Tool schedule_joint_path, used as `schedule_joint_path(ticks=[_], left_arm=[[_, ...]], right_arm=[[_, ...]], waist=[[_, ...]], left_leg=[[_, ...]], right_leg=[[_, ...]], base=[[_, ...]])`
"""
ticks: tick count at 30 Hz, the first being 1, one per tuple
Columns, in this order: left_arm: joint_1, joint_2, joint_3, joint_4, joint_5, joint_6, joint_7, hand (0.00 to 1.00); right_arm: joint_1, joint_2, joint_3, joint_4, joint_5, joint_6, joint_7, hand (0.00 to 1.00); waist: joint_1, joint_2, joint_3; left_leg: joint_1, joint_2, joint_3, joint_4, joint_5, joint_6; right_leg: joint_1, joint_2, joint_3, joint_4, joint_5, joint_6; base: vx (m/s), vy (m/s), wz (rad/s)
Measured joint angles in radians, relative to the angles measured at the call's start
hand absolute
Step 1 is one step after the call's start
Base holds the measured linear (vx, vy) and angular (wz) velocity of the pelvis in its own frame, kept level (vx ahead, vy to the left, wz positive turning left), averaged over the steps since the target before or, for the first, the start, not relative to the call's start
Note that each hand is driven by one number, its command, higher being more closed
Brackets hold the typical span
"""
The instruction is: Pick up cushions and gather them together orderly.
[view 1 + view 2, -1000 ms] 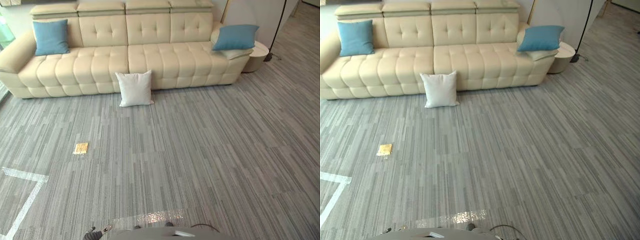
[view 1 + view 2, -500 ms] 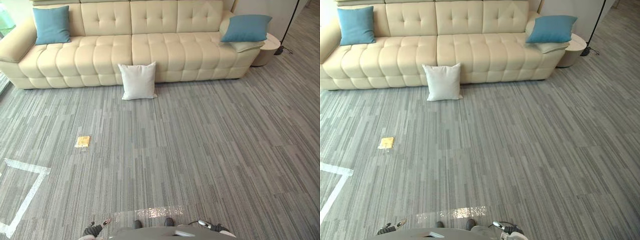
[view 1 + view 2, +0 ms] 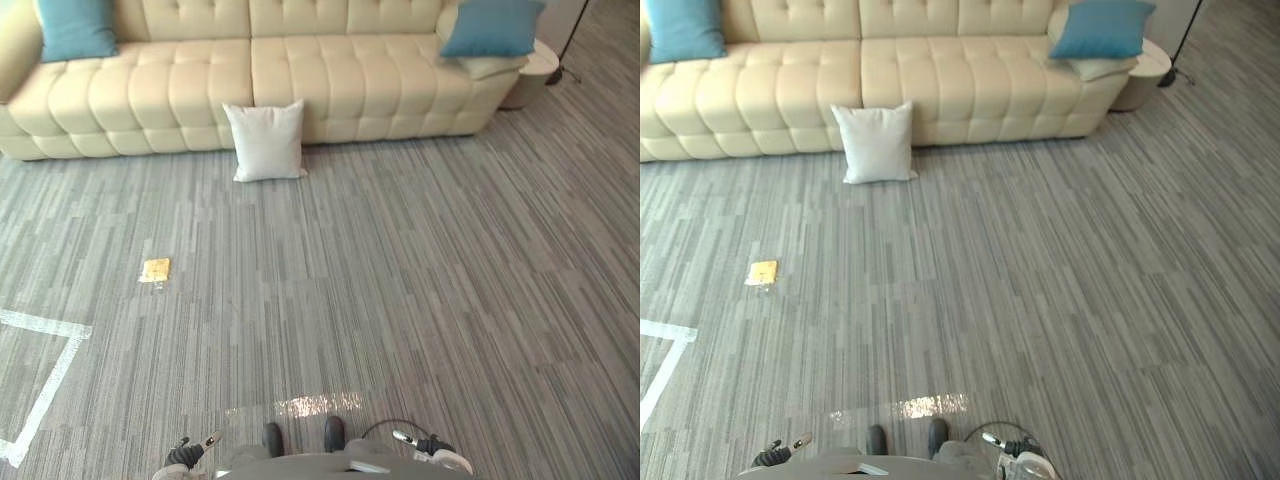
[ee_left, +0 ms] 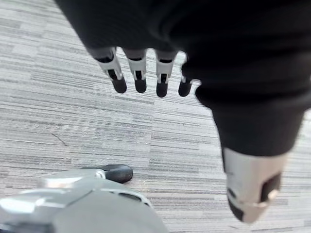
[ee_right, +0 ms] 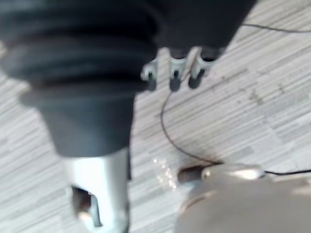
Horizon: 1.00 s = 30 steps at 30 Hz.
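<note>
1. Grey striped carpet floor [image 3: 420, 260] stretches to a cream tufted sofa [image 3: 330, 80] at the far side. White tape lines [image 3: 50, 375] and a small yellow item [image 3: 155, 269] lie on it to the left.
2. One white cushion [image 3: 266, 141] stands on the floor, leaning against the sofa's front near the middle.
3. Both hands hang low by the robot, well apart from every cushion. The left hand [image 4: 194, 48] has its fingers [image 4: 140, 80] straight and holds nothing. The right hand [image 5: 121, 58] has loosely extended fingers and is likewise empty.
4. The step in hand looks like the walk up to the white cushion. It is best done by heading straight for it and stopping square in front, near enough for both hands to reach. The cushion is soft, so taking it by two opposite sides and lifting it clear of the carpet should work better than dragging it.
5. As the holder here, the sofa carries three cushions.
   - The left blue cushion [image 3: 75, 27] leans on the backrest at the left end.
   - The right blue cushion [image 3: 492, 27] lies on a pale cushion [image 3: 485, 67] at the right end.
   - The seat between them is bare, a likely place for an upright row.
6. The yellow item sits left of the direct path, so it probably need not be crossed.
</note>
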Motion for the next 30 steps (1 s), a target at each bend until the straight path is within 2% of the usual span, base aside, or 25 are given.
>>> schedule_joint_path(ticks=[2, 4, 5, 6, 7, 8, 9, 11, 12, 14, 15, 16, 18, 19, 20, 21, 22, 23, 24, 25, 26, 27, 28, 29, 30], left_arm=[[-0.029, -0.003, -0.001, 0.0, 0.0, 0.0, 0.0, 0.0], [-0.052, -0.013, -0.01, 0.0, 0.001, 0.0, 0.0, 0.0], [-0.05, -0.012, -0.019, 0.002, 0.003, -0.001, -0.004, 0.0], [-0.046, -0.022, -0.019, 0.001, 0.004, -0.005, -0.004, 0.0], [-0.041, -0.031, -0.013, -0.002, 0.002, -0.011, -0.004, 0.0], [-0.045, -0.064, 0.02, -0.012, 0.002, -0.019, -0.005, 0.0], [-0.045, -0.07, 0.025, -0.017, 0.002, -0.019, -0.005, 0.0], [-0.044, -0.097, 0.077, -0.04, 0.001, -0.019, -0.008, 0.0], [-0.044, -0.108, 0.111, -0.052, 0.0, -0.019, -0.008, 0.0], [-0.046, -0.123, 0.134, -0.084, 0.0, -0.018, -0.01, 0.0], [-0.045, -0.124, 0.142, -0.1, -0.001, -0.019, -0.01, 0.0], [-0.051, -0.127, 0.143, -0.124, -0.001, -0.022, -0.009, 0.0], [-0.064, -0.135, 0.15, -0.149, -0.003, -0.027, -0.008, 0.0], [-0.071, -0.135, 0.159, -0.152, -0.008, -0.028, -0.007, 0.0], [-0.071, -0.135, 0.16, -0.152, -0.008, -0.028, -0.006, 0.0], [-0.074, -0.135, 0.163, -0.155, -0.017, -0.029, -0.003, 0.0], [-0.078, -0.135, 0.161, -0.155, -0.017, -0.033, -0.003, 0.0], [-0.078, -0.135, 0.16, -0.155, -0.017, -0.034, -0.003, 0.0], [-0.077, -0.135, 0.159, -0.154, -0.018, -0.037, -0.002, 0.0], [-0.077, -0.135, 0.159, -0.154, -0.017, -0.039, -0.002, 0.0], [-0.075, -0.135, 0.16, -0.154, -0.018, -0.039, -0.002, 0.0], [-0.076, -0.129, 0.16, -0.154, -0.019, -0.04, -0.002, 0.0], [-0.075, -0.118, 0.161, -0.156, -0.02, -0.042, -0.002, 0.0], [-0.074, -0.113, 0.161, -0.155, -0.021, -0.042, -0.002, 0.0], [-0.075, -0.104, 0.16, -0.153, -0.023, -0.041, -0.002, 0.0]], right_arm=[[-0.01, -0.002, -0.001, 0.003, 0.0, 0.002, 0.0, 0.0], [-0.013, -0.001, -0.001, 0.0, 0.0, 0.001, 0.0, 0.0], [-0.008, 0.001, -0.003, 0.002, -0.001, 0.004, 0.001, 0.0], [0.007, 0.003, -0.004, 0.005, -0.001, 0.008, 0.001, 0.0], [0.029, 0.004, -0.006, 0.004, -0.001, 0.01, 0.002, 0.0], [0.03, -0.005, -0.017, -0.008, 0.0, 0.008, 0.008, 0.0], [0.025, -0.006, -0.022, -0.012, 0.0, 0.005, 0.008, 0.0], [0.015, -0.004, -0.023, -0.047, 0.013, -0.001, 0.007, 0.0], [0.002, -0.002, -0.022, -0.052, 0.031, -0.004, 0.005, 0.0], [0.007, 0.003, -0.02, -0.077, 0.038, -0.004, 0.002, 0.0], [0.008, 0.005, -0.018, -0.079, 0.038, -0.004, 0.0, 0.0], [0.011, 0.002, -0.008, -0.079, 0.039, -0.002, -0.002, 0.0], [0.008, -0.005, -0.003, -0.086, 0.045, -0.002, -0.002, 0.0], [0.0, -0.009, -0.003, -0.091, 0.058, -0.002, -0.002, 0.0], [-0.001, -0.009, -0.003, -0.093, 0.059, 0.0, -0.002, 0.0], [0.007, 0.001, -0.003, -0.107, 0.059, 0.001, -0.002, 0.0], [0.009, 0.011, -0.003, -0.12, 0.059, -0.002, -0.002, 0.0], [0.01, 0.012, -0.001, -0.12, 0.059, -0.003, -0.002, 0.0], [0.002, 0.016, 0.012, -0.119, 0.058, -0.004, -0.003, 0.0], [-0.002, 0.017, 0.018, -0.119, 0.058, -0.004, -0.003, 0.0], [-0.008, 0.023, 0.042, -0.119, 0.059, -0.006, -0.004, 0.0], [-0.014, 0.033, 0.051, -0.118, 0.057, -0.004, -0.003, 0.0], [0.0, 0.057, 0.045, -0.115, 0.057, -0.003, -0.003, 0.0], [0.0, 0.068, 0.046, -0.112, 0.056, -0.004, -0.001, 0.0], [0.0, 0.083, 0.046, -0.113, 0.054, -0.006, 0.001, 0.0]], waist=[[-0.012, 0.007, 0.008], [-0.031, 0.019, 0.037], [-0.053, 0.019, 0.039], [-0.059, 0.018, 0.039], [-0.06, 0.012, 0.037], [-0.056, 0.051, 0.037], [-0.056, 0.057, 0.04], [-0.048, 0.076, 0.048], [-0.048, 0.083, 0.051], [-0.04, 0.074, 0.065], [-0.036, 0.069, 0.068], [-0.025, 0.056, 0.068], [-0.005, 0.059, 0.064], [0.015, 0.06, 0.065], [0.019, 0.057, 0.067], [0.031, 0.044, 0.075], [0.038, 0.034, 0.076], [0.039, 0.032, 0.072], [0.045, 0.034, 0.066], [0.044, 0.038, 0.064], [0.046, 0.043, 0.056], [0.059, 0.018, 0.035], [0.067, -0.006, 0.015], [0.071, -0.018, 0.006], [0.068, -0.04, -0.005]], left_leg=[[0.032, 0.014, -0.033, -0.042, -0.007, -0.012], [0.093, 0.031, -0.065, -0.084, -0.025, -0.027], [0.128, 0.035, -0.094, -0.114, -0.039, -0.048], [0.17, 0.037, -0.116, -0.116, -0.048, -0.061], [0.185, 0.041, -0.124, -0.091, -0.059, -0.079], [0.132, 0.089, -0.107, 0.096, -0.055, -0.111], [0.102, 0.099, -0.097, 0.171, -0.043, -0.128], [-0.035, 0.154, -0.074, 0.488, 0.065, -0.152], [-0.106, 0.204, -0.056, 0.7, 0.083, -0.176], [-0.17, 0.265, 0.014, 0.863, 0.077, -0.165], [-0.192, 0.275, 0.04, 0.89, 0.068, -0.154], [-0.264, 0.285, 0.081, 0.917, 0.05, -0.128], [-0.385, 0.297, 0.122, 0.878, 0.033, -0.11], [-0.45, 0.298, 0.155, 0.768, 0.009, -0.108], [-0.456, 0.297, 0.162, 0.738, 0.009, -0.107], [-0.469, 0.28, 0.175, 0.611, 0.01, -0.105], [-0.476, 0.259, 0.166, 0.501, 0.019, -0.105], [-0.482, 0.253, 0.16, 0.455, 0.029, -0.109], [-0.502, 0.244, 0.134, 0.29, 0.076, -0.118], [-0.507, 0.246, 0.124, 0.252, 0.09, -0.122], [-0.521, 0.252, 0.109, 0.188, 0.151, -0.121], [-0.523, 0.236, 0.125, 0.235, 0.225, -0.107], [-0.529, 0.216, 0.129, 0.292, 0.214, -0.087], [-0.531, 0.207, 0.134, 0.324, 0.205, -0.073], [-0.52, 0.19, 0.151, 0.358, 0.157, -0.053]], right_leg=[[-0.057, 0.025, -0.033, -0.169, 0.032, -0.018], [-0.085, 0.049, -0.043, -0.348, 0.133, -0.023], [-0.099, 0.045, -0.032, -0.436, 0.187, -0.021], [-0.111, 0.042, 0.01, -0.401, 0.184, -0.038], [-0.11, 0.044, 0.028, -0.367, 0.239, -0.078], [-0.1, 0.052, 0.008, -0.294, 0.23, -0.114], [-0.092, 0.057, 0.005, -0.287, 0.211, -0.119], [-0.038, 0.087, 0.006, -0.293, 0.159, -0.146], [0.032, 0.117, 0.005, -0.315, 0.137, -0.161], [0.162, 0.139, 0.013, -0.359, 0.124, -0.179], [0.203, 0.14, 0.02, -0.378, 0.12, -0.183], [0.272, 0.14, 0.04, -0.427, 0.104, -0.175], [0.331, 0.144, 0.053, -0.49, 0.075, -0.149], [0.364, 0.142, 0.063, -0.507, 0.075, -0.147], [0.373, 0.139, 0.064, -0.509, 0.075, -0.147], [0.43, 0.118, 0.067, -0.526, 0.064, -0.128], [0.476, 0.099, 0.073, -0.552, 0.047, -0.104], [0.487, 0.093, 0.076, -0.559, 0.039, -0.098], [0.513, 0.075, 0.09, -0.575, 0.001, -0.067], [0.516, 0.075, 0.094, -0.574, -0.012, -0.057], [0.521, 0.065, 0.107, -0.562, -0.053, -0.04], [0.531, 0.026, 0.125, -0.551, -0.091, -0.032], [0.544, -0.003, 0.146, -0.538, -0.103, -0.044], [0.538, -0.015, 0.161, -0.508, -0.094, -0.03], [0.517, -0.046, 0.182, -0.433, -0.078, -0.004]], base=[[0.48, -0.046, 0.46], [0.57, -0.122, 0.67], [0.56, -0.177, 0.97], [0.74, -0.269, 0.99], [0.69, -0.277, 0.77], [0.71, -0.29, 0.44], [0.56, -0.24, 0.27], [0.61, -0.258, -0.1], [0.79, -0.3, -0.19], [0.64, -0.209, -0.1], [0.48, -0.116, -0.04], [0.44, -0.072, -0.09], [0.47, -0.009, -0.25], [0.37, 0.055, -0.32], [0.38, 0.092, -0.37], [0.4, 0.121, -0.19], [0.39, 0.141, -0.17], [0.39, 0.196, -0.2], [0.31, 0.2, -0.23], [0.38, 0.318, -0.3], [0.4, 0.38, -0.28], [0.52, 0.479, -0.35], [0.49, 0.383, -0.38], [0.55, 0.366, -0.31], [0.46, 0.287, -0.19]])
